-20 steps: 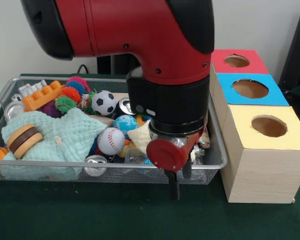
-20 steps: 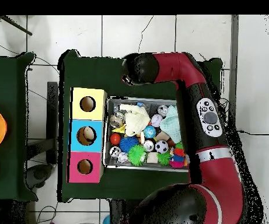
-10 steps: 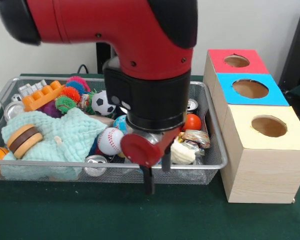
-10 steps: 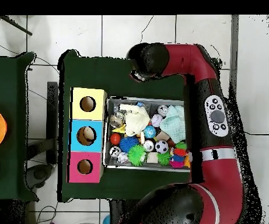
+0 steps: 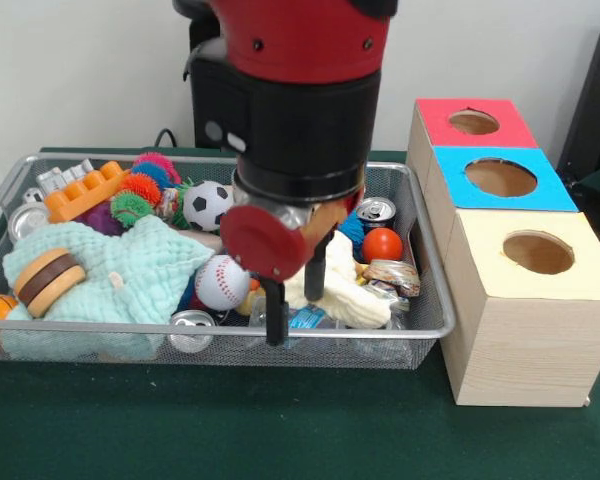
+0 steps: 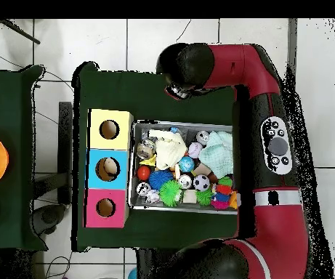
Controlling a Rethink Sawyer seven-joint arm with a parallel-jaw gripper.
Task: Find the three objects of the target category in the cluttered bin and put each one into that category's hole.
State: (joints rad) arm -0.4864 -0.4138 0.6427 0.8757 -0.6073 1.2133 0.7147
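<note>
Baseball (image 5: 222,281) sits beside cloth (image 5: 120,283), behind bin (image 5: 420,240) rim.

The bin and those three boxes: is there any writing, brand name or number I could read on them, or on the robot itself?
No text can be read in either view.
Snack packet in the wire bin: printed, but too blurred to read.
Drink cans: no legible label.
Arm's button panel: markings too small to read.
Red, blue and yellow boxes: only coloured tops with holes, no writing.
</note>
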